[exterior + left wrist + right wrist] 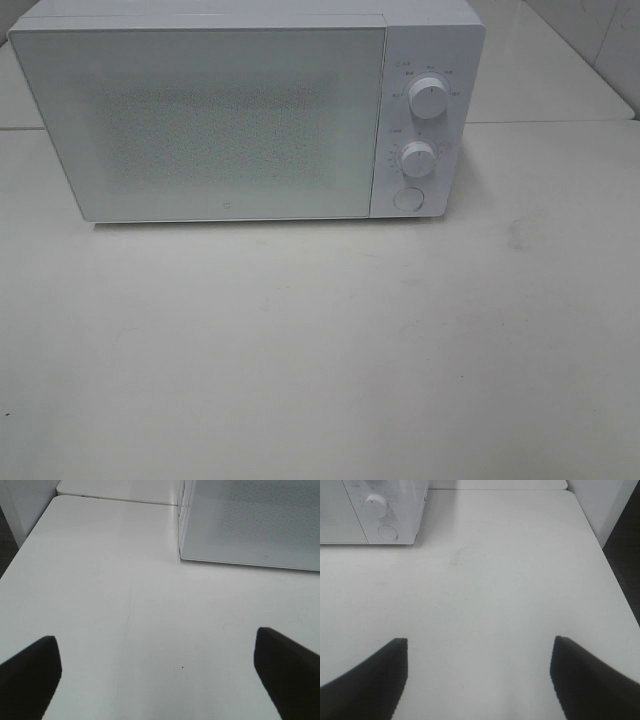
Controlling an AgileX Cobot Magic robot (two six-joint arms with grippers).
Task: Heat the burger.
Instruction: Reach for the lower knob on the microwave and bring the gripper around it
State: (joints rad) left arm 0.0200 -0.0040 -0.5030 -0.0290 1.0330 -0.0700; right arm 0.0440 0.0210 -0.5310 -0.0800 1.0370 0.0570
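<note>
The white microwave stands at the back of the white table with its door closed. The burger is not visible in any of the 3 views. It may be behind the door, but the dotted window shows nothing, so its place cannot be told.

The left gripper hangs over bare table near the hinge-side corner of the microwave, jaws wide apart and empty. The right gripper hangs over the table near the control side, jaws also wide and holding nothing. Neither arm appears in the high view.

With the door shut and both pincers free, the step in hand seems to concern the controls. The panel has 2 knobs, the upper knob and the lower knob, and 1 round button below them. The next move probably belongs to the right arm, which is nearer. It must narrow its jaws around a small knob and turn it without pushing the microwave backward.
</note>
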